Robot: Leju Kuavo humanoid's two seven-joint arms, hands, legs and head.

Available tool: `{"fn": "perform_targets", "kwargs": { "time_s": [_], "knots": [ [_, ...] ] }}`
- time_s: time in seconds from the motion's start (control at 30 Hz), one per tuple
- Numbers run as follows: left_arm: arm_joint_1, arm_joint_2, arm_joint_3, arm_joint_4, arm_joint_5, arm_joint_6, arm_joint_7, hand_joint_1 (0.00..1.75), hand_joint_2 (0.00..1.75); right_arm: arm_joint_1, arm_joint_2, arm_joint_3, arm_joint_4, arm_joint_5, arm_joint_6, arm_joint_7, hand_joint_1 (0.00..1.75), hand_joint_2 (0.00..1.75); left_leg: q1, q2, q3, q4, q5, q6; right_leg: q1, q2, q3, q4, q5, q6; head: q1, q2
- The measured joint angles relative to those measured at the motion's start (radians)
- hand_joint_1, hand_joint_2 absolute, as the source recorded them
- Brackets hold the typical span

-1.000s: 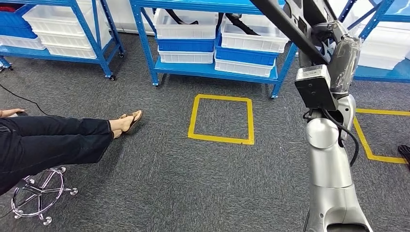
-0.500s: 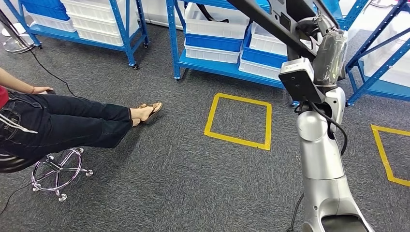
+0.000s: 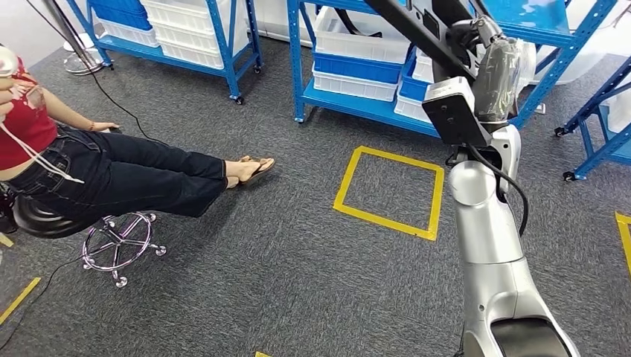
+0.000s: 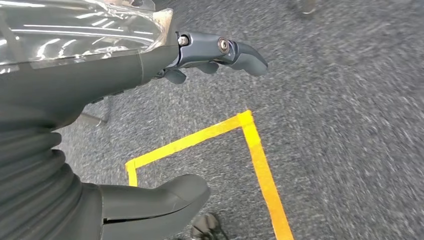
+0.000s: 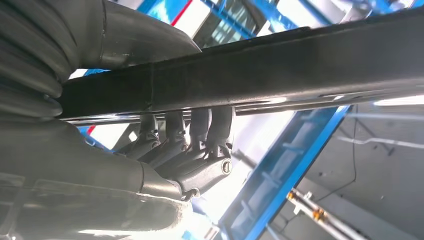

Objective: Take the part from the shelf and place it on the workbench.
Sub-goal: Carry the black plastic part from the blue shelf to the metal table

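A person (image 3: pixel 111 175) in a red top and dark trousers sits on a stool (image 3: pixel 119 242) with a chrome wheeled base, legs stretched out over the grey carpet (image 3: pixel 283 275), sandals on the feet. A square of yellow tape (image 3: pixel 391 192) is stuck on the carpet near the feet. Behind it stand blue racks (image 3: pixel 298 59) on castors, loaded with white and blue bins (image 3: pixel 353 71). A black cable (image 3: pixel 111 97) trails across the floor beside the person.

right arm (image 3: pixel 487 245): silver rounded segments, ball-like joint | black cable (image 3: pixel 513 195) looped beside it | black box camera (image 3: pixel 461 111) at wrist | forearm under clear glossy wrap | left hand (image 4: pixel 150 100): grey ribbed cover, thick grey thumb, round screw head on darker fingers (image 4: pixel 235 50)
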Motion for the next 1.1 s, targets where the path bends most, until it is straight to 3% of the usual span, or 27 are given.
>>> {"fn": "perform_targets", "kwargs": {
  "time_s": [0.03, 0.07, 0.17, 0.23, 0.3, 0.37, 0.43, 0.5, 0.53, 0.57, 0.63, 0.67, 0.73, 0.8, 0.87, 0.9, 0.93, 1.0, 1.03, 1.07, 1.1],
  "knots": [
    [0.0, 0.0, 0.0, 0.0, 0.0, 0.004, 0.0, 0.0, 1.75, 0.0, 0.0, 0.0, 0.004, -0.001, 0.0, -0.002, 1.75, 1.75, 0.0, 0.002, 0.004, 0.002, 0.007, -0.001, 0.001, -0.01, 0.0, 0.0, 0.0, 0.0, 0.0, 0.0],
    [0.0, 0.0, 0.0, 0.0, 0.0, 0.01, 0.0, 0.0, 1.75, 0.0, 0.001, 0.001, 0.008, -0.004, 0.0, -0.004, 1.75, 1.75, 0.0, 0.007, 0.029, -0.039, 0.031, 0.0, 0.001, -0.019, 0.001, 0.0, 0.0, 0.0, 0.0, 0.0],
    [-0.003, 0.0, 0.001, 0.0, -0.004, 0.026, 0.0, 0.0, 1.75, -0.002, 0.001, 0.001, 0.012, -0.011, -0.001, -0.012, 1.75, 1.75, -0.005, 0.049, 0.138, -0.231, 0.097, 0.008, 0.01, -0.042, 0.0, 0.003, -0.004, 0.005, 0.0, 0.0],
    [-0.006, 0.0, 0.001, 0.0, -0.007, 0.03, 0.0, 0.0, 1.75, -0.003, 0.0, 0.002, 0.014, -0.014, -0.001, -0.017, 1.75, 1.75, -0.013, 0.058, 0.154, -0.269, 0.099, 0.019, 0.019, -0.056, -0.003, 0.004, -0.004, 0.015, 0.002, 0.0],
    [-0.006, -0.001, 0.001, 0.0, -0.008, 0.032, 0.0, 0.0, 1.75, -0.002, 0.002, 0.004, 0.016, -0.016, -0.003, -0.02, 1.75, 1.75, -0.013, 0.041, 0.149, -0.274, 0.107, 0.034, 0.019, -0.066, -0.006, 0.004, -0.005, 0.023, 0.003, 0.0],
    [-0.007, -0.001, 0.001, 0.0, -0.008, 0.033, 0.0, 0.0, 1.75, -0.001, 0.0, 0.005, 0.017, -0.019, -0.005, -0.021, 1.75, 1.75, -0.01, 0.023, 0.148, -0.281, 0.116, 0.05, 0.015, -0.034, -0.027, 0.046, -0.031, 0.026, 0.004, 0.0],
    [-0.009, 0.0, 0.001, 0.0, -0.008, 0.034, 0.0, 0.0, 1.75, 0.006, -0.007, 0.004, 0.017, -0.026, -0.009, -0.021, 1.75, 1.75, -0.008, 0.004, 0.144, -0.283, 0.122, 0.06, 0.01, 0.009, -0.085, 0.169, -0.085, 0.021, 0.004, 0.0],
    [-0.009, 0.0, 0.001, 0.0, -0.008, 0.034, 0.0, 0.0, 1.75, 0.021, -0.013, 0.001, 0.017, -0.034, -0.011, -0.022, 1.75, 1.75, -0.008, -0.017, 0.14, -0.283, 0.125, 0.065, 0.009, 0.021, -0.145, 0.291, -0.123, 0.023, 0.005, 0.0],
    [-0.009, -0.001, 0.002, 0.0, -0.008, 0.033, 0.0, 0.0, 1.75, 0.029, -0.015, 0.0, 0.017, -0.036, -0.012, -0.023, 1.75, 1.75, -0.009, -0.028, 0.139, -0.283, 0.127, 0.065, 0.009, 0.023, -0.152, 0.304, -0.121, 0.028, 0.005, 0.0],
    [-0.009, -0.001, 0.003, 0.0, -0.01, 0.031, 0.0, 0.0, 1.75, 0.035, -0.017, 0.0, 0.017, -0.039, -0.012, -0.023, 1.75, 1.75, -0.009, -0.038, 0.138, -0.283, 0.129, 0.065, 0.008, 0.025, -0.139, 0.273, -0.104, 0.036, 0.005, 0.0],
    [-0.009, 0.0, 0.006, 0.0, -0.015, 0.023, 0.0, 0.0, 1.75, 0.04, -0.022, -0.003, 0.016, -0.049, -0.015, -0.026, 1.75, 1.75, -0.009, -0.058, 0.137, -0.283, 0.134, 0.059, 0.005, 0.044, -0.067, 0.127, -0.049, 0.048, 0.005, 0.0],
    [-0.009, 0.001, 0.007, 0.0, -0.018, 0.02, 0.0, 0.0, 1.75, 0.041, -0.026, -0.006, 0.016, -0.054, -0.017, -0.028, 1.75, 1.75, -0.01, -0.068, 0.136, -0.282, 0.136, 0.055, 0.005, 0.055, -0.034, 0.062, -0.027, 0.047, 0.005, 0.0],
    [-0.007, 0.002, 0.009, 0.0, -0.022, 0.016, 0.001, 0.0, 1.75, 0.045, -0.032, -0.014, 0.014, -0.064, -0.022, -0.035, 1.75, 1.75, -0.011, -0.082, 0.131, -0.282, 0.142, 0.044, 0.009, 0.065, -0.005, 0.005, -0.008, 0.035, 0.004, 0.0],
    [-0.003, 0.005, 0.01, 0.0, -0.026, 0.015, 0.002, 0.0, 1.75, 0.054, -0.034, -0.021, 0.009, -0.075, -0.027, -0.042, 1.75, 1.75, -0.008, -0.091, 0.125, -0.283, 0.147, 0.033, 0.011, 0.052, -0.004, 0.003, 0.001, 0.02, 0.004, 0.0],
    [0.0, 0.008, 0.01, 0.0, -0.027, 0.015, 0.003, 0.0, 1.75, 0.063, -0.034, -0.024, -0.005, -0.081, -0.03, -0.048, 1.75, 1.75, -0.008, -0.066, 0.107, -0.254, 0.123, 0.024, 0.005, 0.037, -0.004, -0.003, 0.01, 0.004, 0.002, 0.0],
    [0.0, 0.009, 0.01, 0.0, -0.027, 0.015, 0.003, 0.0, 1.75, 0.069, -0.035, -0.025, -0.013, -0.084, -0.032, -0.05, 1.75, 1.75, -0.008, -0.044, 0.088, -0.211, 0.094, 0.02, 0.002, 0.029, -0.004, -0.005, 0.013, -0.004, 0.001, 0.0],
    [-0.001, 0.009, 0.01, 0.0, -0.028, 0.015, 0.003, 0.0, 1.75, 0.075, -0.037, -0.027, -0.021, -0.085, -0.033, -0.051, 1.75, 1.75, -0.008, -0.022, 0.061, -0.148, 0.058, 0.017, 0.005, 0.021, -0.005, -0.005, 0.014, -0.009, 0.0, 0.0],
    [-0.001, 0.009, 0.01, 0.0, -0.028, 0.015, 0.003, 0.0, 1.75, 0.09, -0.041, -0.032, -0.032, -0.087, -0.036, -0.053, 1.75, 1.75, -0.003, -0.003, 0.011, -0.025, 0.003, 0.01, 0.009, 0.001, -0.009, -0.005, 0.014, -0.014, 0.0, 0.0],
    [-0.001, 0.01, 0.01, 0.0, -0.029, 0.015, 0.003, 0.0, 1.75, 0.097, -0.043, -0.034, -0.037, -0.088, -0.037, -0.053, 1.75, 1.75, -0.001, 0.001, 0.004, -0.001, -0.002, 0.007, 0.01, -0.009, -0.01, -0.004, 0.014, -0.013, 0.0, 0.0],
    [-0.001, 0.01, 0.01, 0.0, -0.03, 0.015, 0.003, 0.0, 1.75, 0.105, -0.045, -0.037, -0.044, -0.089, -0.039, -0.053, 1.75, 1.75, 0.001, 0.005, 0.02, -0.02, 0.012, 0.006, 0.01, -0.019, -0.011, -0.004, 0.014, -0.013, 0.0, 0.0],
    [-0.001, 0.011, 0.01, 0.0, -0.031, 0.014, 0.002, 0.0, 1.75, 0.112, -0.047, -0.041, -0.053, -0.091, -0.041, -0.053, 1.75, 1.75, 0.002, 0.014, 0.055, -0.075, 0.038, 0.006, 0.009, -0.028, -0.011, -0.003, 0.014, -0.013, 0.0, 0.0]
  ]
}}
